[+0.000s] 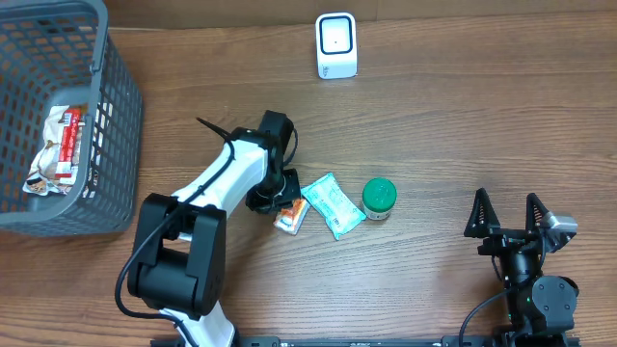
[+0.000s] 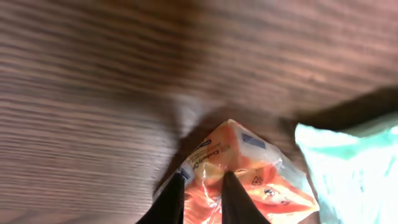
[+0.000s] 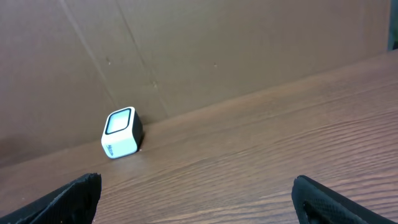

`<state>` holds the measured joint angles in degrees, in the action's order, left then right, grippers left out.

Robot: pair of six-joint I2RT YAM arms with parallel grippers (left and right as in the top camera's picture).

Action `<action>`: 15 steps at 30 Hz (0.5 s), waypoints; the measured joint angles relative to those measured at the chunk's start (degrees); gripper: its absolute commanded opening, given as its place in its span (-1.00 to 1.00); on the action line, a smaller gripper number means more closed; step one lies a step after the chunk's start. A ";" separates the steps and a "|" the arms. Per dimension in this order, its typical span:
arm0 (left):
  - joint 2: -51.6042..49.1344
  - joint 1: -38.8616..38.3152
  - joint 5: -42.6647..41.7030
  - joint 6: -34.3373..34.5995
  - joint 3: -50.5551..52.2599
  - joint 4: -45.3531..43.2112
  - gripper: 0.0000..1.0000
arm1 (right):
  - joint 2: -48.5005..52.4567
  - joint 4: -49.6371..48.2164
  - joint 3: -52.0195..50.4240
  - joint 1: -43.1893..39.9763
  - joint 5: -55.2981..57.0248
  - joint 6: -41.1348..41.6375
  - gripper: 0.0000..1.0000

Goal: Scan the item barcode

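A small orange packet (image 1: 289,216) lies on the wooden table near its middle, beside a teal packet (image 1: 334,204). My left gripper (image 1: 280,198) is down over its left end. In the left wrist view, the two black fingers (image 2: 229,193) stand close together with the orange packet (image 2: 249,168) lying loose below them, so the left gripper (image 2: 203,176) holds nothing. The white barcode scanner (image 1: 336,45) stands at the table's far edge and also shows as scanner (image 3: 121,132). My right gripper (image 1: 508,217) rests wide open and empty at the near right.
A grey basket (image 1: 120,145) at the far left holds a red-and-white snack packet (image 1: 60,149). A small green-lidded jar (image 1: 379,198) stands just right of the teal packet (image 2: 348,168). A brown cardboard wall backs the table behind the scanner.
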<state>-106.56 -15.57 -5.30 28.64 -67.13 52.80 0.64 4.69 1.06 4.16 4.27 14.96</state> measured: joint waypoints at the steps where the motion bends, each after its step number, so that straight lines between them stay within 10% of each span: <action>1: 0.00 0.33 0.11 0.04 -0.59 0.44 -0.67 | 0.00 -0.02 0.00 0.00 0.00 -0.04 1.00; 15: -0.09 0.72 -0.57 -5.88 -15.63 16.46 -0.60 | 0.00 -0.02 0.00 0.00 0.00 0.00 1.00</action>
<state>-106.65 -14.85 -5.87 22.76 -82.76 69.25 0.64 4.67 1.06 4.16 4.27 14.96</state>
